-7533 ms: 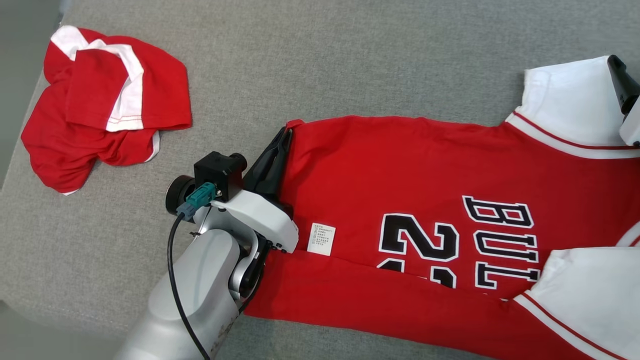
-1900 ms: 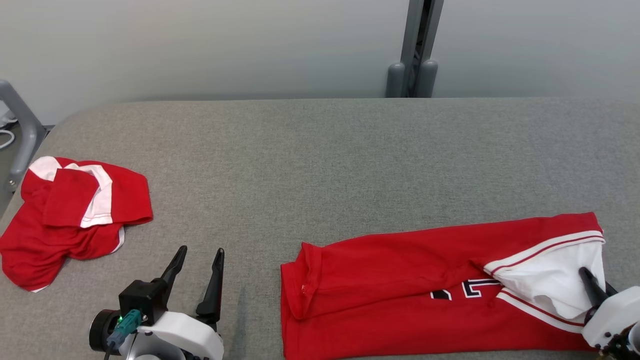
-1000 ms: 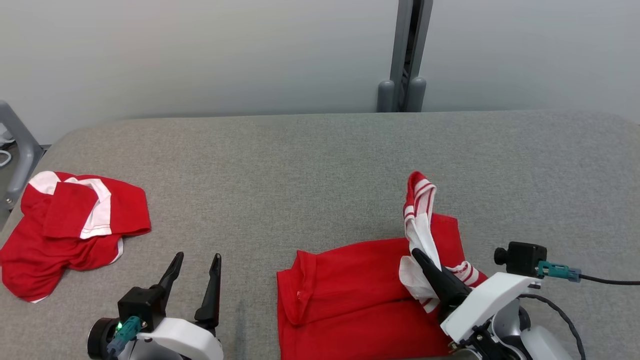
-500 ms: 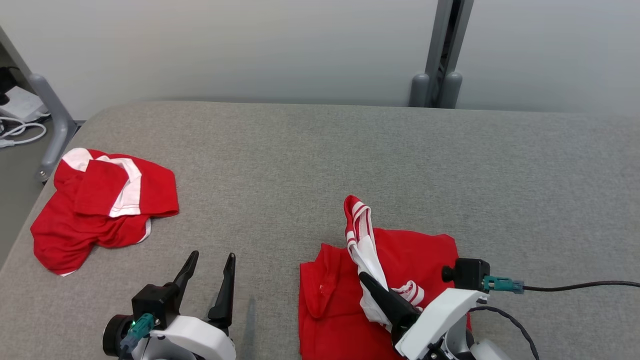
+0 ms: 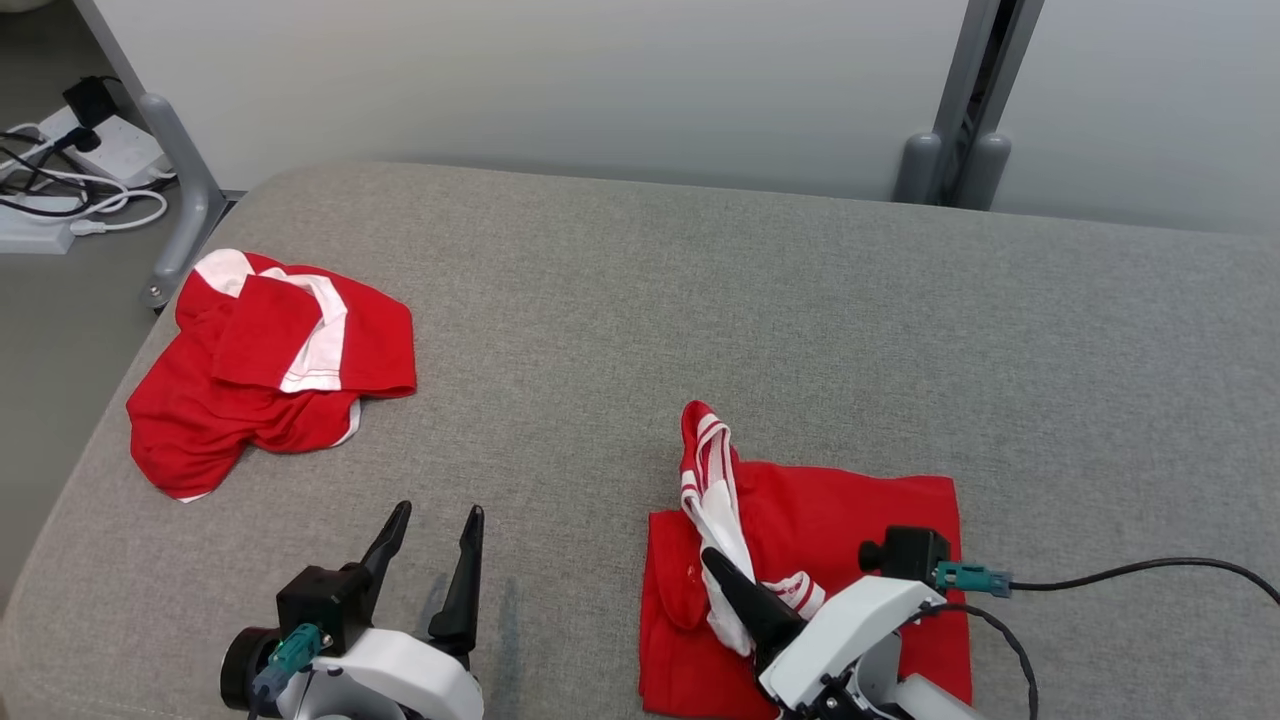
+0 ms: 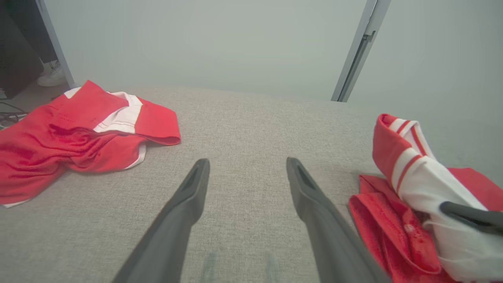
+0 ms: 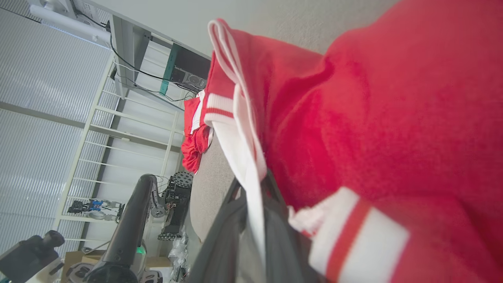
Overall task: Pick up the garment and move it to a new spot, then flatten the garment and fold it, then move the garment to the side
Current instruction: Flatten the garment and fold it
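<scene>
Atop grey table [image 5: 700, 300], right pincer [image 5: 712, 562] clamps garment [image 5: 850, 510].

The right claw [image 7: 251, 184] rises from the bottom edge, and its two dark fingers [image 7: 220, 236] are pressed together on a white band [image 7: 239, 157] of the garment [image 7: 393, 118]. The band has red stripes and goes up from the fingers toward the top edge. The red cloth of the garment lies to the right, with a striped cuff [image 7: 353, 243] just beside the fingers. Behind it is the grey surface [image 7: 298, 19], and well apart lies a second red garment [image 7: 194, 137]. Low at the left is the dark left claw [image 7: 131, 212], with a small green light [image 7: 138, 250].
</scene>
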Robot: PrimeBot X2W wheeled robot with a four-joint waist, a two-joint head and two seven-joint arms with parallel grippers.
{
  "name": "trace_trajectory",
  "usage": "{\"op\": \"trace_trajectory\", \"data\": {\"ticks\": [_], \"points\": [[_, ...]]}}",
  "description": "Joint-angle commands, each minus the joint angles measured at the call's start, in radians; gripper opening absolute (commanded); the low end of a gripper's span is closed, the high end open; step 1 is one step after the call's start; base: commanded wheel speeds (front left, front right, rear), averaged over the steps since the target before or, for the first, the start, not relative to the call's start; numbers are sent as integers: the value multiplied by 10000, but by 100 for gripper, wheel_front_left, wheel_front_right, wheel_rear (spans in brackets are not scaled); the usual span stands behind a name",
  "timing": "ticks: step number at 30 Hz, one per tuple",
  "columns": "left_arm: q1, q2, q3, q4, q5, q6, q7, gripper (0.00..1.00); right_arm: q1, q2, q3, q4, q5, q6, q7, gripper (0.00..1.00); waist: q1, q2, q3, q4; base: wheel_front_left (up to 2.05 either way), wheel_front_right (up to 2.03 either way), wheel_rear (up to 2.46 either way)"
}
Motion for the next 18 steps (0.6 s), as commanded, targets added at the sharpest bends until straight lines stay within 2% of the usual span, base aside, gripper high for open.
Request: {"op": "trace_trajectory", "data": {"ticks": [1,5,12,18], "points": [[-163,41,71,31,71,-49,-37,100,-208,-52,229,201,269,-1,-179,100,0,-1,14,52,0,0,0],[-90,-7,145,104,116,-97,-37,100,-486,-66,883,314,948,-1,-532,100,0,-1,-31,77,0,0,0],[57,-55,240,215,209,-159,-37,100,-963,-62,1822,-272,1831,-1,-1028,100,0,-1,-244,-98,0,0,0],[169,-35,304,239,280,-181,-37,100,-1497,-56,2260,-166,1916,-1,-1333,100,0,-1,-447,-336,0,0,0]]}}
